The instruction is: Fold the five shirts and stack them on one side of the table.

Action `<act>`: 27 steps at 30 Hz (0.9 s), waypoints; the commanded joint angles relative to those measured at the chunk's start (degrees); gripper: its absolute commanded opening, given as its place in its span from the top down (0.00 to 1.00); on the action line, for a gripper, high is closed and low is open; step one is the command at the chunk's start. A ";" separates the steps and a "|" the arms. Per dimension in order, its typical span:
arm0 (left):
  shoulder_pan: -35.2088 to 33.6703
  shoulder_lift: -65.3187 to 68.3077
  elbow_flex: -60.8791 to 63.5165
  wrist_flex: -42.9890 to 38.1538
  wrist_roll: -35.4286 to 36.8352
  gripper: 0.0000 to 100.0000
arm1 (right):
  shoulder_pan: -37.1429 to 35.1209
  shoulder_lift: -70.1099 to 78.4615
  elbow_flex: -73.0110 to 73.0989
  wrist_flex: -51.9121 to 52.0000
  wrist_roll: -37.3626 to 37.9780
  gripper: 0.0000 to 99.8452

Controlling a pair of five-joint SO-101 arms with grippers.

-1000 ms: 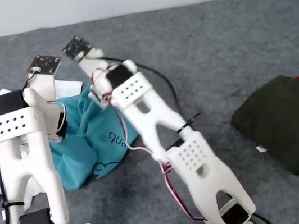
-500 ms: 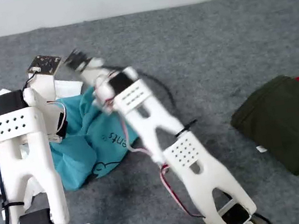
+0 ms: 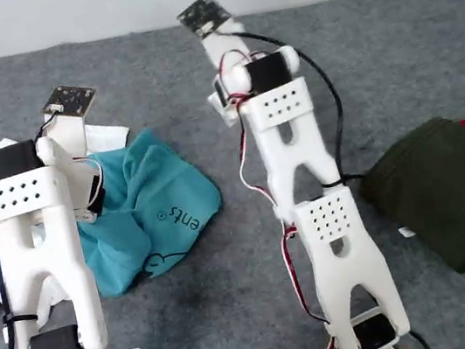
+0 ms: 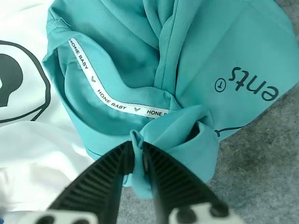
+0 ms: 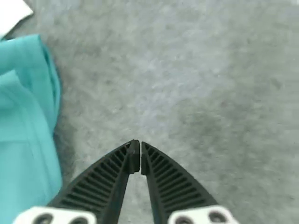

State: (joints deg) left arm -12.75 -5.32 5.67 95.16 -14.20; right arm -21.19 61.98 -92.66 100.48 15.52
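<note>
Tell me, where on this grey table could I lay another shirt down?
The widest bare stretch of grey table lies at the far right, beyond the folded dark green shirt. A smaller patch sits in front, between the crumpled teal shirt and the right arm. The left is crowded: teal shirt overlapping white printed shirt, left tool pinching it.
</note>
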 commanded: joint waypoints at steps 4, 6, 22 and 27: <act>0.00 -2.55 -0.13 -0.53 -0.18 0.99 | -10.15 3.21 4.84 2.24 0.26 0.71; 0.00 -2.55 -0.13 -0.53 -0.18 0.99 | -13.76 4.79 4.75 2.24 0.26 0.66; 0.00 -2.55 -0.13 -0.53 -0.18 0.99 | -22.20 17.10 4.92 2.24 8.62 0.79; 0.00 -2.55 -0.13 -0.53 -0.18 0.99 | -17.71 15.87 5.10 2.42 8.62 0.99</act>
State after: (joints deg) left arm -12.75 -5.32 5.67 95.16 -14.20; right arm -42.46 77.98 -88.44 100.48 23.43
